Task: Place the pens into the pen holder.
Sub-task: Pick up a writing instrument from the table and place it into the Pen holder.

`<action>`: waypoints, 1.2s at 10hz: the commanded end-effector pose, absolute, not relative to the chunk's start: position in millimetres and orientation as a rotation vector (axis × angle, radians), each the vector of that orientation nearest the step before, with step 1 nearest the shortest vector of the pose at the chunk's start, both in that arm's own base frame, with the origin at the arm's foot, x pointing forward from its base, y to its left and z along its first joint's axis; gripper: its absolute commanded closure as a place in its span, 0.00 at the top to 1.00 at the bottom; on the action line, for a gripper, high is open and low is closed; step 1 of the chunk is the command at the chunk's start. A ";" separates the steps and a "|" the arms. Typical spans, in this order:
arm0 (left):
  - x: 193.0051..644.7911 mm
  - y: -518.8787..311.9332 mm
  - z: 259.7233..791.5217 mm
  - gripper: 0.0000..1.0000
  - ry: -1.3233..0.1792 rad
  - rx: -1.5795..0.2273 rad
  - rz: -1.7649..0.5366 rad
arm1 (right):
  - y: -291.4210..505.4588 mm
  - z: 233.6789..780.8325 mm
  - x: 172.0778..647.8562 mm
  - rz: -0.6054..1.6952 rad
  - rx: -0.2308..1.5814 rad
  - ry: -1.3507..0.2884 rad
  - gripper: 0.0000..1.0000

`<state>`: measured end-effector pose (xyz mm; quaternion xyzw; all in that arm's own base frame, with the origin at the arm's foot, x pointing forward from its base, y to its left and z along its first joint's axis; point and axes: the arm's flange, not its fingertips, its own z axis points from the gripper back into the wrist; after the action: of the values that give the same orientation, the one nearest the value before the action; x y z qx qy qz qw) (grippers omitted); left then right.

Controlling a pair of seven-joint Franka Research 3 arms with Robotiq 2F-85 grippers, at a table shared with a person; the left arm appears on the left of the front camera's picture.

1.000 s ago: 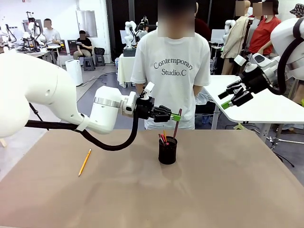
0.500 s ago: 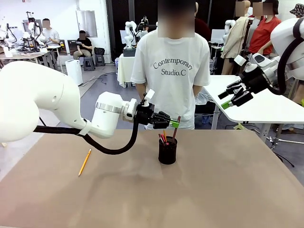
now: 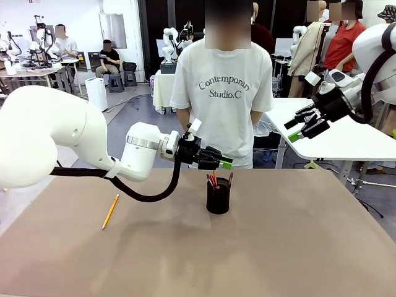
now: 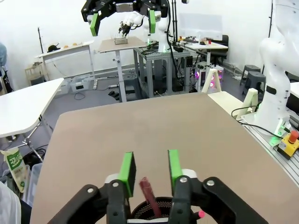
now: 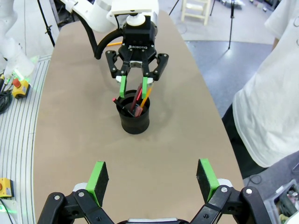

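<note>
The left gripper (image 4: 150, 158) is seen parted, the pen holder (image 3: 218, 197) just below, a reddish-brown pen (image 4: 148, 193) leaning inside the holder; the right gripper (image 5: 152, 175) is held wide apart.

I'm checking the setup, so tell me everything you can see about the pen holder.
The pen holder is a small black cylindrical cup standing upright near the middle of the brown table. Several pens, red, orange and brown, lean inside with their tops above its rim. The left tool hovers just above, not touching it.
</note>
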<state>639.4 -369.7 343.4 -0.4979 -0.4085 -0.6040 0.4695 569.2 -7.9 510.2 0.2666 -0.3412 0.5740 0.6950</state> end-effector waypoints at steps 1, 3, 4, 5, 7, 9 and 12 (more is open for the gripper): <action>638.2 -366.1 347.3 1.00 -1.027 -1.205 -1.497 | -7.9 512.6 569.2 1.283 0.592 -0.765 1.00; 635.5 -364.2 349.7 1.00 -1.035 -1.202 -1.501 | -7.9 512.6 569.2 1.283 0.592 -0.765 1.00; 633.3 -364.5 350.7 1.00 -1.029 -1.206 -1.485 | -7.9 512.6 569.2 1.283 0.592 -0.765 1.00; 640.7 -368.9 345.9 1.00 -1.008 -1.216 -1.484 | -7.9 512.6 569.2 1.283 0.592 -0.765 1.00; 640.7 -368.9 345.9 1.00 -1.008 -1.216 -1.484 | -7.9 512.6 569.2 1.283 0.592 -0.765 1.00; 640.7 -368.9 345.9 1.00 -1.008 -1.216 -1.484 | -7.9 512.6 569.2 1.283 0.592 -0.765 1.00; 636.2 -354.0 355.7 1.00 -0.978 -1.224 -1.483 | -7.9 512.6 569.2 1.283 0.592 -0.765 1.00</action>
<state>640.8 -367.8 344.6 -0.4975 -0.4086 -0.6041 0.4696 569.2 -7.9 510.2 0.2666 -0.3412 0.5740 0.6950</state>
